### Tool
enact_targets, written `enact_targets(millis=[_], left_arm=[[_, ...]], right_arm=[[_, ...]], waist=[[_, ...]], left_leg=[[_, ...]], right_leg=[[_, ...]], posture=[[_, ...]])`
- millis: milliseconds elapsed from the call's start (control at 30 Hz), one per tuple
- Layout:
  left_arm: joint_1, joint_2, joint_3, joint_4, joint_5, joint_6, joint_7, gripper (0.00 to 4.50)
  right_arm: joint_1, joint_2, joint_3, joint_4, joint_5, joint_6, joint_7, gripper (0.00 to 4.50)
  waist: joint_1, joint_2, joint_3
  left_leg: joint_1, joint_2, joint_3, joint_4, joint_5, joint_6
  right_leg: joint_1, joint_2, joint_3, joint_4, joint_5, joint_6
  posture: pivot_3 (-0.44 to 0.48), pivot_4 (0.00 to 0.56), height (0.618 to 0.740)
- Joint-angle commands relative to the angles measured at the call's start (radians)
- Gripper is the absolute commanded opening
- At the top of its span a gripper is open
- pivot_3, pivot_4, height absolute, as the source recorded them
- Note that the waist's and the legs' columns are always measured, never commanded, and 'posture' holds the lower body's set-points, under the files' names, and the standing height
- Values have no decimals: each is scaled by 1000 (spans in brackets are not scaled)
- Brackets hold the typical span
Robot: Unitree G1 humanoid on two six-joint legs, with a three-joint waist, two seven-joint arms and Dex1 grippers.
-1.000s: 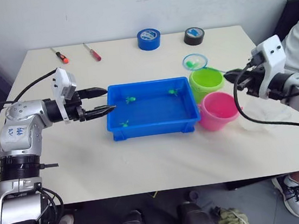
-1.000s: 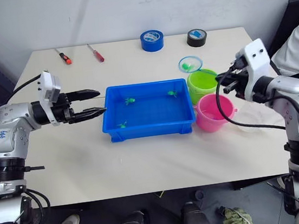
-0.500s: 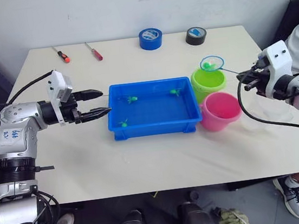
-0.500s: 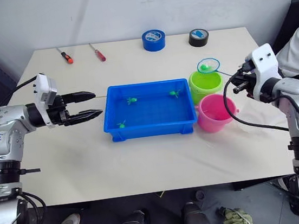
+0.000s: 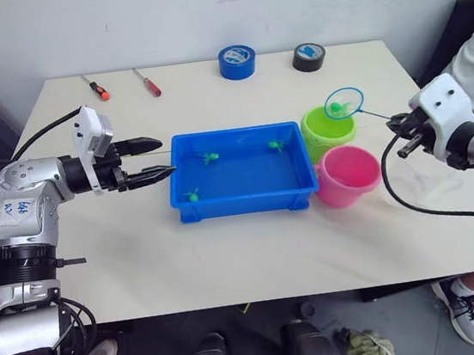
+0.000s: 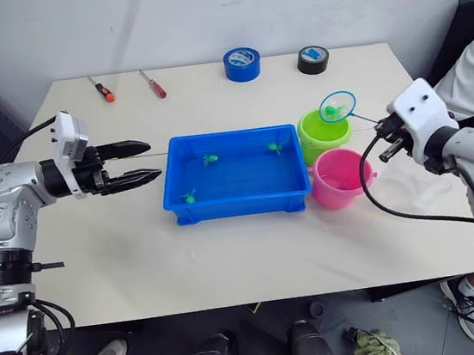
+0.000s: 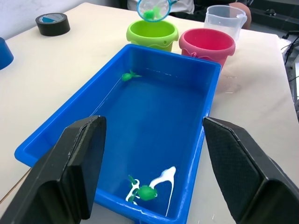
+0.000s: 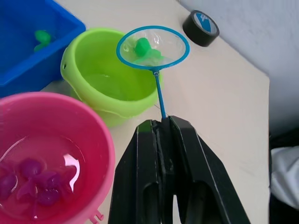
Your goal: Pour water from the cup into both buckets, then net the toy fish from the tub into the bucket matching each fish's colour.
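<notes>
Right wrist view looks along the right gripper (image 8: 161, 122), whose two black fingers are pressed together on the thin stick of a small round blue-rimmed net (image 8: 153, 47). The net's hoop hangs in the air above the far rim of the lime green round plastic bucket (image 8: 110, 79), with one small green toy fish (image 8: 142, 45) lying in its mesh. Water stands in the green bucket. Just beside it, touching or nearly so, is the pink round plastic bucket (image 8: 51, 154), also holding water, with several magenta toy fish (image 8: 32, 179) sunk at its bottom. From the head camera, both buckets stand at the right end of the shallow rectangular bright blue plastic tub (image 5: 240, 170) in the middle of the pale table (image 5: 229, 256). Three green fish (image 5: 209, 157) are in the tub, two near its far wall and one near its front left corner. The left gripper (image 5: 159, 158) hovers just off the tub's left end, its fingers spread apart and holding nothing. A clear plastic measuring cup (image 7: 225, 18) stands on the table beyond the pink bucket, on the robot's right. Along the far edge lie two red-handled screwdrivers (image 5: 94, 88), a blue tape roll (image 5: 236, 61) and a black tape roll (image 5: 308, 56).
</notes>
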Motion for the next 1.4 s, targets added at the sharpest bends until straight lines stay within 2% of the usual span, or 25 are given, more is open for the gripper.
enact_targets(millis=[33,633,933,1200,1400], left_arm=[[-20,3,12,-8,4,-18,-8,3583],[-21,0,14,-11,6,-13,-10,3583],[-22,-1,13,-8,7,-14,-13,3583],[-13,-1,15,-17,4,-8,-14,3583],[-11,3,19,-18,3,-5,-13,3583]], right_arm=[[1,-44,31,-28,-106,-90,-28,0],[-30,-131,170,46,-525,-444,-140,0],[29,-202,194,29,-722,-620,-208,0],[80,-173,160,18,-729,-602,-192,0],[5,-143,118,-17,-667,-565,-166,0]], waist=[[0,0,0],[0,0,0],[1,0,0],[-3,0,0],[-4,0,0]], left_leg=[[0,0,0,0,0,0],[0,0,0,1,0,0],[0,0,0,1,0,0],[1,0,1,1,1,0],[1,0,1,3,1,0]], right_leg=[[0,0,0,0,0,0],[0,1,0,1,0,0],[0,1,0,1,0,0],[0,1,1,3,0,0],[0,1,1,5,0,0]], posture=[[0,150,734],[0,150,734],[0,150,734],[0,150,734],[0,150,734]])
